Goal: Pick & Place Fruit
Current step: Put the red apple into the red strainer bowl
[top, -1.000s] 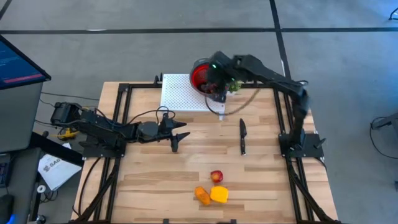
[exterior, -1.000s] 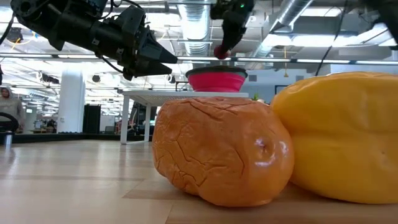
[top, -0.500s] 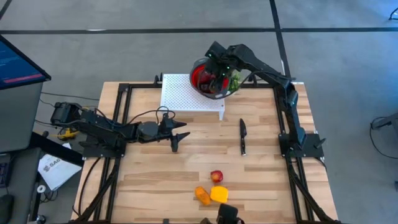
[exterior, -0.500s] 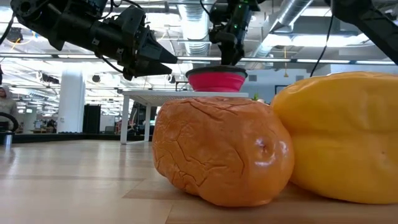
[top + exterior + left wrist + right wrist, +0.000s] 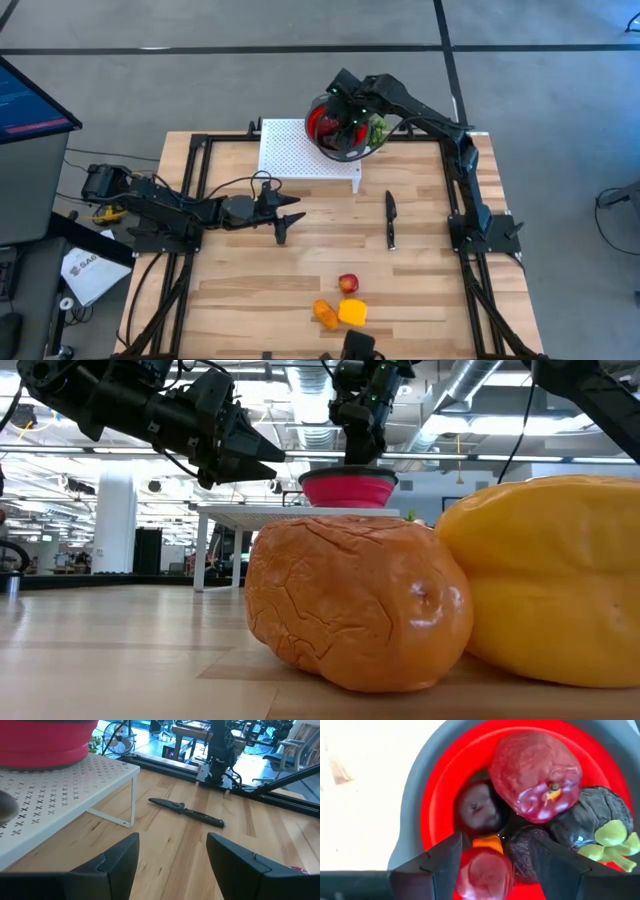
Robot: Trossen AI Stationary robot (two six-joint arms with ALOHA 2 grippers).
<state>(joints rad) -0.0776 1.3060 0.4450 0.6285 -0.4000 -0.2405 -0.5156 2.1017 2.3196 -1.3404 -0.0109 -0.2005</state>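
A: Where is the right gripper (image 5: 348,128)?

B: Over the bowl (image 5: 322,112), which sits on the white rack (image 5: 290,150) at the far side of the table (image 5: 250,290). In its wrist view the fingers (image 5: 447,862) stand apart, and a red fruit (image 5: 482,872) lies right between them, low in the bowl (image 5: 440,785).

A: Is it gripped?

B: I judge not. The jaws are spread wider than the piece, so it looks released, or about to be. I cannot tell whether a finger touches it.

A: What else is in there?

B: A big red apple (image 5: 535,775), a dark round one (image 5: 475,812), two dark purple pieces, and a sliver of orange.

A: And what's left outside?

B: Three pieces at the near edge, touching or nearly so: a red one (image 5: 348,284), an orange one (image 5: 325,314) and the yellow one (image 5: 352,313). They lie well apart from the bowl, across the table, past the knife (image 5: 390,218).

A: Which arm is nearer them?

B: Neither is close. The left gripper (image 5: 283,215) hangs over mid-table, fingers (image 5: 117,862) apart and empty, pointing towards the knife (image 5: 187,811). The trio sits toward the right half, so I'd guess the right arm goes, lifting straight up first and then swinging back toward the near edge.
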